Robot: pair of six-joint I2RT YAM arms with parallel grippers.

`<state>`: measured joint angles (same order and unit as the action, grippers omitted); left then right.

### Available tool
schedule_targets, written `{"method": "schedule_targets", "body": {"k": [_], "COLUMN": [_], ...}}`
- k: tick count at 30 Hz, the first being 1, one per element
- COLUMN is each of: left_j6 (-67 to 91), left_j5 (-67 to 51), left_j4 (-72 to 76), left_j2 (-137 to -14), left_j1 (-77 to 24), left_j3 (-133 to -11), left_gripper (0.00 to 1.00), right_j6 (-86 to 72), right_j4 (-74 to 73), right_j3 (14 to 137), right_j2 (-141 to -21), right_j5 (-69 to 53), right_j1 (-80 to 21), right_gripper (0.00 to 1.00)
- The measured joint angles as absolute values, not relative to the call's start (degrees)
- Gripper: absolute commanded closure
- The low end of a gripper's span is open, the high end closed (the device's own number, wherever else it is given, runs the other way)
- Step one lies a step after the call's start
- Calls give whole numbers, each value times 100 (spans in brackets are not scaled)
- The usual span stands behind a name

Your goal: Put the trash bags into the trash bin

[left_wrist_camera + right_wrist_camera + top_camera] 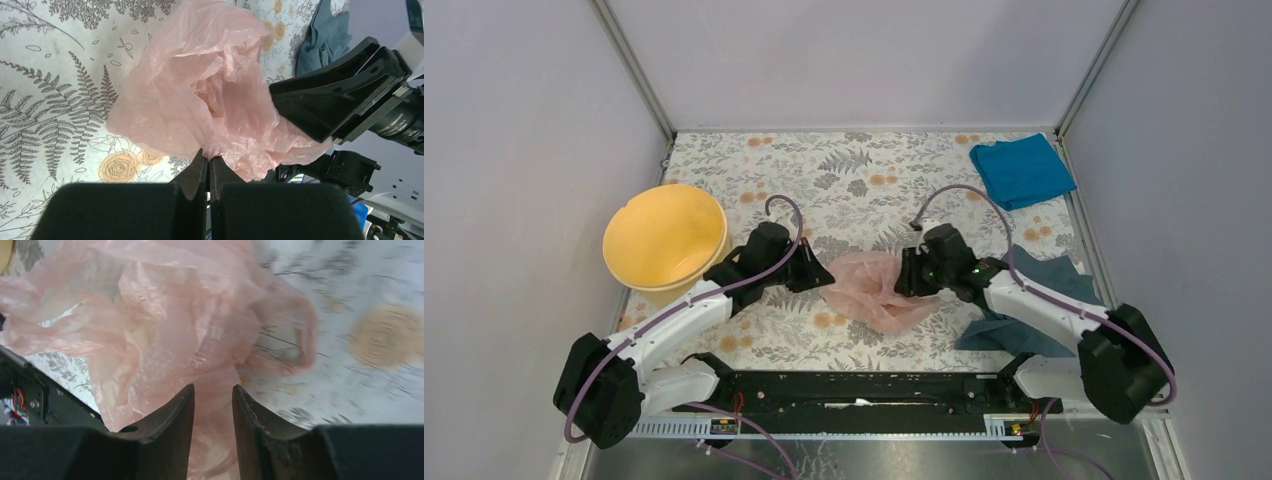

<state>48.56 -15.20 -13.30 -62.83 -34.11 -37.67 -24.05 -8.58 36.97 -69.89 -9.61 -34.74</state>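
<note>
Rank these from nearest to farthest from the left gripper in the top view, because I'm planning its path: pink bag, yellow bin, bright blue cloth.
1. Pink bag: pinched in the left gripper, at mid-table.
2. Yellow bin: off to its left, by the table's left edge.
3. Bright blue cloth: far right corner.

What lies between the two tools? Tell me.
The pink trash bag fills that stretch; the left tool pinches its edge. The top view shows it.
</note>
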Motion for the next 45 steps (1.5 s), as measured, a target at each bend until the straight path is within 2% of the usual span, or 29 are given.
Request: {"method": "schedule_targets", "body": {"k": [8,10,12,16,20,22,24,25,32,38,45], "left_j6": [4982,5004,5017,5085,5054,4952,4805,4703,4023,3398,3321], "left_j5": [-1603,-1643,-1678,-1686,-1623,-1459,-1197,-1094,-412,574,1470], "left_j4": [-1271,-1212,-1170,-1138,-1177,-1400,-1846,-1990,-2427,-2252,-2259], "left_j2": [-6375,-6431,-6508,-6637,-6619,-6501,-6274,-6165,-5551,-6407,-6663], "left_j1": [-3498,-3559,-3621,-3704,-3747,-3822,-3966,-4029,-5151,-7078,-7356], "left_j3": [-3695,-3693,-3693,-3693,-3704,-3769,-4014,-4143,-5393,-5813,-5693], "left_gripper": [100,97,87,55,30,21,4,1,1,1,1], "right_j6": [-2617,-2648,-2681,-2753,-2696,-2637,-2582,-2565,-2534,-2528,-2480], "right_j4": [-158,-115,-115,-156,-451,-652,-963,-1100,-1953,-2200,-2545], "right_j3": [4185,4281,4274,4244,4289,4300,4300,4300,4213,4213,4215], "right_j2": [-8514,-8892,-8897,-8335,-7470,-7078,-6722,-6573,-5013,-3636,-2976], "right_j5": [-714,-696,-672,-480,-47,213,495,622,1667,2351,2849], "right_j1": [-4786,-4825,-4823,-4821,-4805,-4762,-4692,-4650,-4451,-4447,-4447], "right_gripper": [54,46,35,19,12,11,10,10,9,4,4]}}
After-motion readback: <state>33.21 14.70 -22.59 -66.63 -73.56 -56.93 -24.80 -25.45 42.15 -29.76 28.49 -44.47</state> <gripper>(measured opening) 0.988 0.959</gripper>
